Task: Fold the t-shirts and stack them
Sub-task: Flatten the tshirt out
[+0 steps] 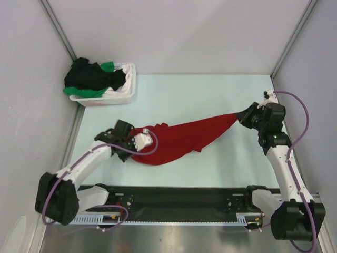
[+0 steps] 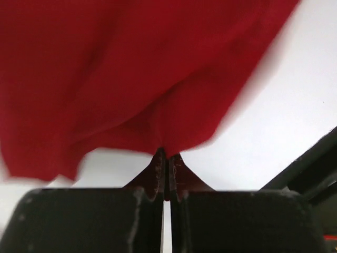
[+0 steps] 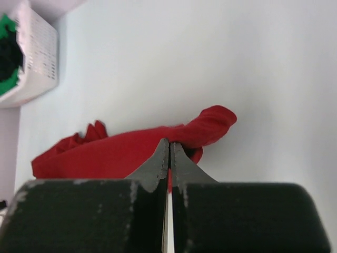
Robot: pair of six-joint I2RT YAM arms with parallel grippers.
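Left pincer (image 2: 166, 158): we see its jaws pressed together, a fold of the red t-shirt (image 1: 179, 139) pinched at their tips.
Right pincer (image 3: 169, 148): closed to a hairline, with a sliver of red cloth caught between its fingers.
Red t-shirt: strung between our two pincers, wide and bunched at the left pincer, narrowing to a twisted point at the right pincer; its middle looks to rest on the pale table (image 1: 210, 95).
Black t-shirt (image 1: 87, 76): heaped in the white laundry basket (image 1: 131, 84), well beyond the left pincer and far across from the right pincer.
Green t-shirt (image 1: 107, 67): tangled under the black one, same basket.
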